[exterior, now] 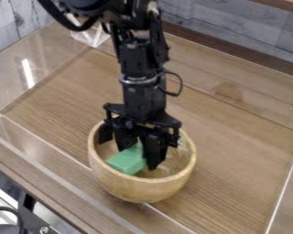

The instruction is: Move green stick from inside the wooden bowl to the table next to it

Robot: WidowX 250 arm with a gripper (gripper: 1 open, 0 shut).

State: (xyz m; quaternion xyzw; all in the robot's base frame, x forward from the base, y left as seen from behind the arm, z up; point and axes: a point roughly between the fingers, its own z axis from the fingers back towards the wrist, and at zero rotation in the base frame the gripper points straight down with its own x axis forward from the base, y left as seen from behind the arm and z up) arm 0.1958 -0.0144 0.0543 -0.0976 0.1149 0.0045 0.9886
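The robot arm (135,55) reaches steeply down into the one wooden bowl (143,186), and its gripper (139,151) hides part of the one green stick (127,161) lying inside. The jaws are closed around the stick. The bowl's near inner wall is out of sight. It sits on the tabletop (222,110), edged by clear walls.
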